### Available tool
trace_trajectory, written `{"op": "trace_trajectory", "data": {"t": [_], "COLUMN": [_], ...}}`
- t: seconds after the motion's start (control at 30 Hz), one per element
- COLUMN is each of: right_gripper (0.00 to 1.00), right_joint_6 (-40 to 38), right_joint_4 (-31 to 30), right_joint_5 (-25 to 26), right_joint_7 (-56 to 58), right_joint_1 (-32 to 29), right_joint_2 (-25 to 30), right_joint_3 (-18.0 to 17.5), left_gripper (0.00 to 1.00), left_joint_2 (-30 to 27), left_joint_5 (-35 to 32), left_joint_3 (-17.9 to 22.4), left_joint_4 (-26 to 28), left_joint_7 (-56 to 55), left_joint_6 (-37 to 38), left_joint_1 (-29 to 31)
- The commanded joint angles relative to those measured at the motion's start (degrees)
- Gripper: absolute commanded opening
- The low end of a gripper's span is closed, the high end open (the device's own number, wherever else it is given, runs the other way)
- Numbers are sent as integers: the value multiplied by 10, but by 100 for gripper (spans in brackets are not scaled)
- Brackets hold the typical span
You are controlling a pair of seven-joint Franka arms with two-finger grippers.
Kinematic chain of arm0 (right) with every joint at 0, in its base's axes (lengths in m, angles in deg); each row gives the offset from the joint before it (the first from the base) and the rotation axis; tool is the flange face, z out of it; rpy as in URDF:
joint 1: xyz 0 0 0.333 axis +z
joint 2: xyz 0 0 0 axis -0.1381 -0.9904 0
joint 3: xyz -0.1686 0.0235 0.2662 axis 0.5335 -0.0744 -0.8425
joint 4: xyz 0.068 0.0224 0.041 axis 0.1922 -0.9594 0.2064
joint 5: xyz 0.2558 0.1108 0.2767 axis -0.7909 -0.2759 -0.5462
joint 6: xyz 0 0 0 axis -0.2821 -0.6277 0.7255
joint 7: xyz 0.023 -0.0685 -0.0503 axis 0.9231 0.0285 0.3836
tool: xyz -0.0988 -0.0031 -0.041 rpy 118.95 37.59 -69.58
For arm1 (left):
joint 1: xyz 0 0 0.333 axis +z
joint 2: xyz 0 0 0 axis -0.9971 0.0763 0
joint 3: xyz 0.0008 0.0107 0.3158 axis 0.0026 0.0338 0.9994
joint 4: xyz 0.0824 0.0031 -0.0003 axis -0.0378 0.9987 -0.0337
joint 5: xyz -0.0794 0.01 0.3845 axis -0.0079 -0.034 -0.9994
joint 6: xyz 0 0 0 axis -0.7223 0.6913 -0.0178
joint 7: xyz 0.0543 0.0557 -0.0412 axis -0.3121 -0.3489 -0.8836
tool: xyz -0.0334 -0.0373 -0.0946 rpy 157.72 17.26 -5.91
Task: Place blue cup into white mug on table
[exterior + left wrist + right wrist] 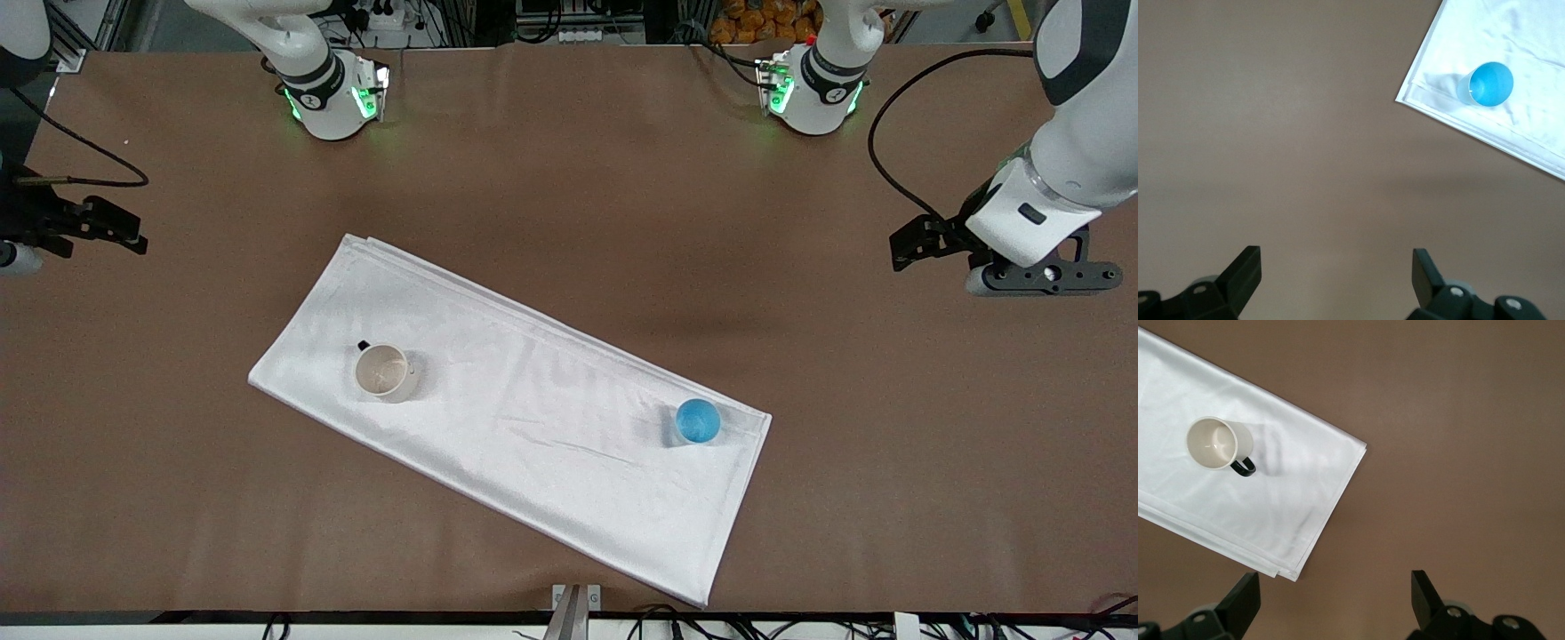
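The blue cup stands upright on a white cloth, toward the left arm's end of the table. It also shows in the left wrist view. The white mug stands upright on the same cloth toward the right arm's end, its dark handle turned toward the robots. It also shows in the right wrist view. My left gripper is open and empty over bare table, apart from the cup; its jaws stand wide. My right gripper is open and empty over bare table, apart from the mug; its jaws stand wide.
A folded white cloth lies slantwise across the middle of the table, under both cups. It shows in the left wrist view and the right wrist view. The arm bases stand along the robots' edge. A black cable loops near the left arm.
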Motion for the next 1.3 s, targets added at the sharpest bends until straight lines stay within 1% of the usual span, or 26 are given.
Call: {"op": "trace_trajectory", "data": {"t": [0.0, 0.2, 0.33, 0.43, 0.57, 0.7, 0.8, 0.87, 0.97, 1.17, 1.23, 1.27], "right_gripper": [100, 100, 100, 100, 100, 100, 100, 100, 100, 100, 100, 100], "right_joint_6": [-9, -11, -13, -14, -26, -44, -47, -47, -46, -33, -9, 10], "right_joint_4": [1, 1, 2, 1, 2, 4, 3, 3, 1, -9, -23, -40], "right_joint_5": [2, 3, 3, 3, 3, 3, 3, 3, 1, -12, -12, -12], "right_joint_7": [6, 6, 6, 8, 12, 62, 83, 86, 86, 89, 89, 89], "right_joint_1": [-10, -10, -10, -10, -10, -10, -11, -11, -9, -1, 2, 4], "right_joint_2": [5, 5, 4, 5, 5, 3, 2, 0, -7, -22, -23, -23], "right_joint_3": [-9, -8, -8, -8, -9, -8, -8, -8, -8, -10, -13, -18], "left_gripper": [100, 100, 100, 100, 100, 100, 100, 100, 100, 100, 100, 100], "left_joint_2": [4, 17, 38, 44, 65, 78, 95, 109, 130, 167, 175, 179], "left_joint_5": [3, 3, -9, -24, -24, -3, 45, 62, 63, 57, 59, 60], "left_joint_3": [-1, -1, -1, -4, -6, -7, -6, -6, -7, -7, -8, -9], "left_joint_4": [-14, -16, -40, -44, -51, -53, -53, -53, -53, -54, -54, -54], "left_joint_7": [7, 3, 2, 4, 0, -39, -68, -72, -71, -73, -80, -85], "left_joint_6": [13, 14, 13, 13, 13, 5, -24, -52, -78, -115, -128, -137], "left_joint_1": [0, -2, -3, -4, -4, -2, 1, 0, -5, -35, -36, -36]}}
